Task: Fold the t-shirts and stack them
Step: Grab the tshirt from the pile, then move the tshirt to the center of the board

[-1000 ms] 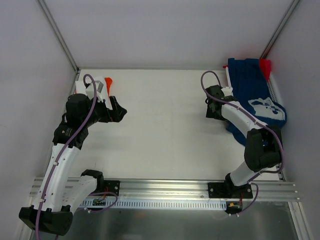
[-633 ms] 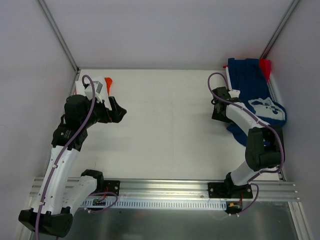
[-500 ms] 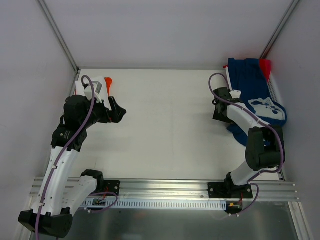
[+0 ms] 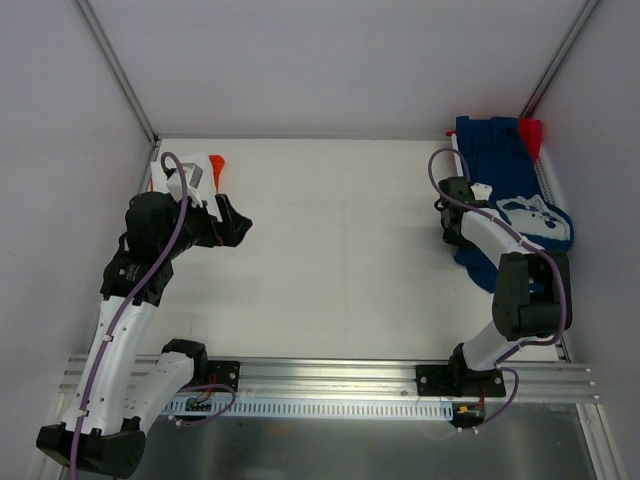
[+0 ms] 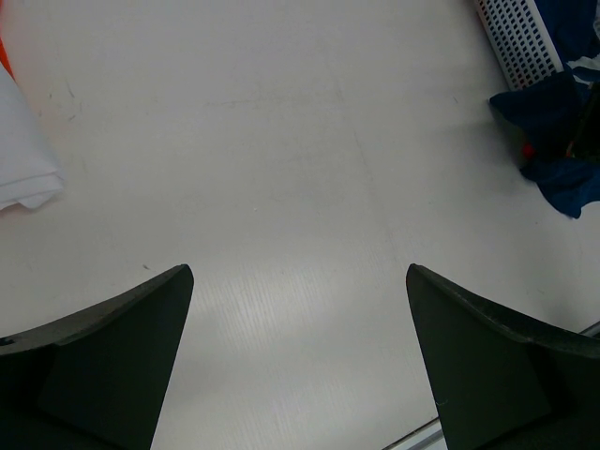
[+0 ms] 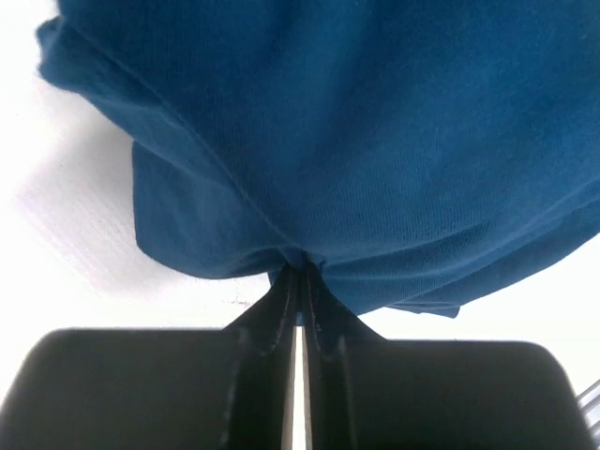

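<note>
The right claw (image 6: pixel 298 272) is seen pinched shut on a gathered fold of the navy t-shirt (image 6: pixel 375 122), the cloth bunching into a small peak where the jaws meet. The pinch is taken at the shirt's lower edge, which is spilled onto the tabletop (image 4: pixel 330 250) near the right edge. The rest of the shirt is draped over the mesh basket (image 5: pixel 520 42) in the far right corner. A red t-shirt (image 4: pixel 530 131) is tucked behind it there.

The step in hand is judged to be drawing the shirt out of the basket onto open tabletop. It is best done with a slow pull toward the middle, kept low enough that the cloth is dragged flat and the basket is not tipped. Only a thin fold seems to be caught, so a jerk could let it slip.

The shirt's long axis is laid roughly along the right edge, from far corner toward near, with the white print turned up.

The left claw (image 5: pixel 298 272) is held wide over bare tabletop, gripping nothing. A white t-shirt (image 5: pixel 23 150) and an orange t-shirt (image 4: pixel 217 163) are seen near the far left corner.
</note>
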Robot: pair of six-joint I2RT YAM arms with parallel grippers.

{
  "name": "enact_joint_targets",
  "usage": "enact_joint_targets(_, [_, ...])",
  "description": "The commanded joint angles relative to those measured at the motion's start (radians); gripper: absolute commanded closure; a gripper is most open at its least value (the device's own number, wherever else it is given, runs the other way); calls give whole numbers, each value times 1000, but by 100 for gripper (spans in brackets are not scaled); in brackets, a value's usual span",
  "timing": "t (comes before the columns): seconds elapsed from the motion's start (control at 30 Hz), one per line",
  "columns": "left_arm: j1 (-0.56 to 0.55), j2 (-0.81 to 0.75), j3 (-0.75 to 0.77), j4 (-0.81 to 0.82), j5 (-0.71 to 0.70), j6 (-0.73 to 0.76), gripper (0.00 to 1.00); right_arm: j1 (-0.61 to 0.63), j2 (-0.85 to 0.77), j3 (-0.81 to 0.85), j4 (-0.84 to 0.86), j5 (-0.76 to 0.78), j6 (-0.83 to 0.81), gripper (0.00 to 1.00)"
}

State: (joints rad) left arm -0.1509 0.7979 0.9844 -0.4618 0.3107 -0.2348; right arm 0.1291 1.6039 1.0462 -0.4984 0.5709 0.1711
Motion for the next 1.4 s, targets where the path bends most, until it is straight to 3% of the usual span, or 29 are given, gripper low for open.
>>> enact_joint_targets(0.0, [-6, -17, 11, 9, 11, 15, 1, -6, -18, -6, 20, -20, 10, 100])
enact_joint_targets(0.17, [-6, -9, 10, 9, 8, 15, 1, -3, -70, -23, 20, -37, 10, 100])
enact_joint_targets(0.3, [-6, -8, 8, 9, 8, 19, 1, 41, -209, -3, -43, -42, 8, 100])
enact_joint_targets(0.47, [-6, 3, 7, 9, 10, 23, 1, 222, -431, 171, -184, 1, -15, 100])
enact_joint_targets(0.67, [-4, 15, 5, 9, 16, 26, 1, 515, -423, 614, -297, -185, -73, 100])
enact_joint_targets(0.77, [-4, 18, 3, 9, 13, 29, 1, 668, -253, 962, -443, -304, -102, 99])
enact_joint_targets(0.8, [-4, 20, 3, 9, 10, 29, 1, 755, -128, 1070, -487, -310, -111, 100])
enact_joint_targets(0.83, [-4, 21, 2, 9, 10, 31, 1, 798, -61, 1297, -534, -334, -137, 100])
enact_joint_targets(0.9, [-4, 23, 2, 9, 7, 32, 1, 884, 118, 1516, -627, -376, -143, 100])
enact_joint_targets(0.97, [-4, 23, 0, 11, -2, 35, 1, 908, 169, 1658, -614, -463, -116, 100])
enact_joint_targets(1.03, [-4, 23, -3, 9, -10, 37, 1, 917, 105, 1571, -541, -532, -85, 100])
enact_joint_targets(1.1, [-4, 23, -4, 9, -16, 37, 1, 923, 19, 1357, -413, -534, -77, 100])
enact_joint_targets(1.17, [-4, 27, -4, 9, -13, 38, 1, 923, -102, 1208, -350, -485, -90, 100])
enact_joint_targets(1.37, [-4, 31, -4, 9, -12, 37, 1, 922, -336, 1030, -382, -255, -151, 100])
